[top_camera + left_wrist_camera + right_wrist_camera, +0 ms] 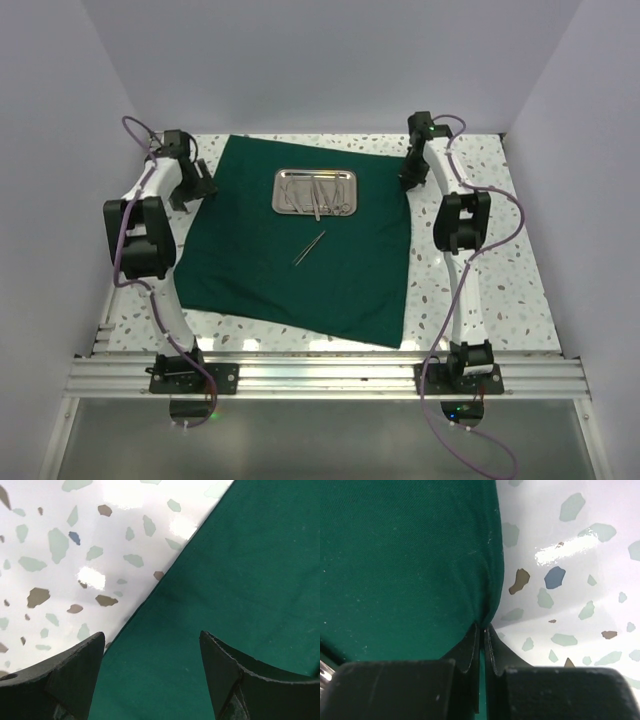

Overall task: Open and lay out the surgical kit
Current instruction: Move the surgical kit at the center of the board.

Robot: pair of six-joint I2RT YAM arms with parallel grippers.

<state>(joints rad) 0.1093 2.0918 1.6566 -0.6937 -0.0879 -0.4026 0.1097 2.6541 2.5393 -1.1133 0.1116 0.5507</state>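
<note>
Green cloth (300,290) spread on counter (500,270), steel tray (316,171) of instruments (318,195) at its far middle, tweezers (309,248) loose mid-cloth, left jaws apart above cloth's left edge, right jaws clamped on its right edge

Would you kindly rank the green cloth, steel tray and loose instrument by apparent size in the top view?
1. green cloth, by far the largest
2. steel tray
3. loose instrument, thin and shortest

Speckled white table (530,300), plain grey walls (320,60)
</note>
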